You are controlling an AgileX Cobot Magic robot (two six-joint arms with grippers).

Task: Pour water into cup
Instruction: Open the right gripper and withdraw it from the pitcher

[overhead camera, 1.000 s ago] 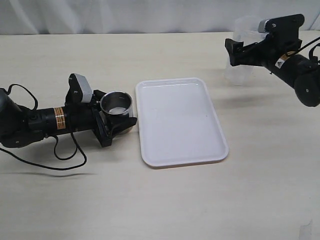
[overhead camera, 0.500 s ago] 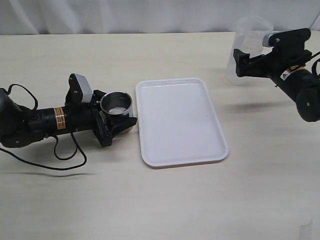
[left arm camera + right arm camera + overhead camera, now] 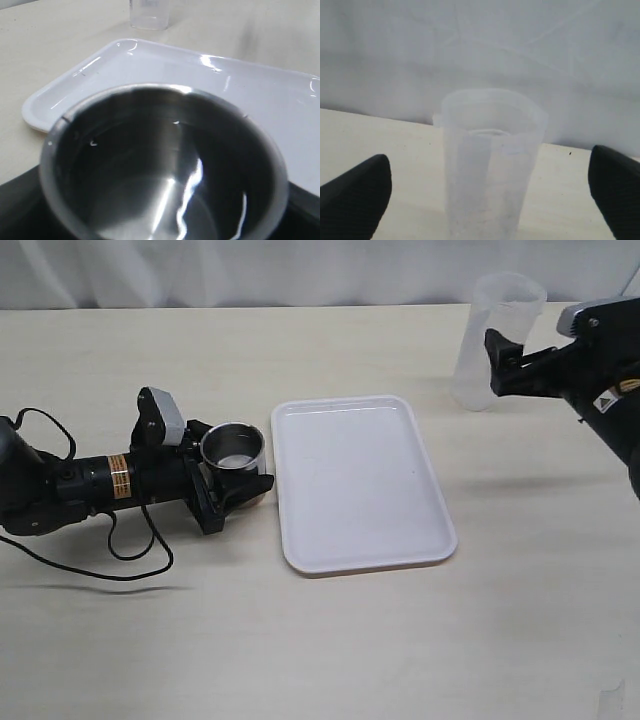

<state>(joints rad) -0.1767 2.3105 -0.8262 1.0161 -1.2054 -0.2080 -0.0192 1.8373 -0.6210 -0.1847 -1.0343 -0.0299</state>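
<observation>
The short brushed-steel cup (image 3: pixel 233 448) sits upright between the jaws of my left gripper (image 3: pixel 232 464), just left of the white tray. In the left wrist view the cup (image 3: pixel 150 150) fills the frame. Wavy glints on its dark inside suggest a little clear water (image 3: pixel 185 210) at the bottom. My right gripper (image 3: pixel 498 365) is open and empty, just right of the tall translucent tumbler (image 3: pixel 490 330), not touching it. In the right wrist view the tumbler (image 3: pixel 490 150) stands upright ahead of the spread fingertips (image 3: pixel 360 195). I cannot tell whether the tumbler holds any liquid.
A white tray (image 3: pixel 300 410) lies in the middle of the table; its rim (image 3: pixel 125 50) is just beyond the cup. The left arm's cable (image 3: pixel 130 550) loops on the table at the left. A pale wall stands behind the tumbler.
My right gripper has drawn back to the right. The tumbler still stands on the table. The left gripper and the cup have not moved.
</observation>
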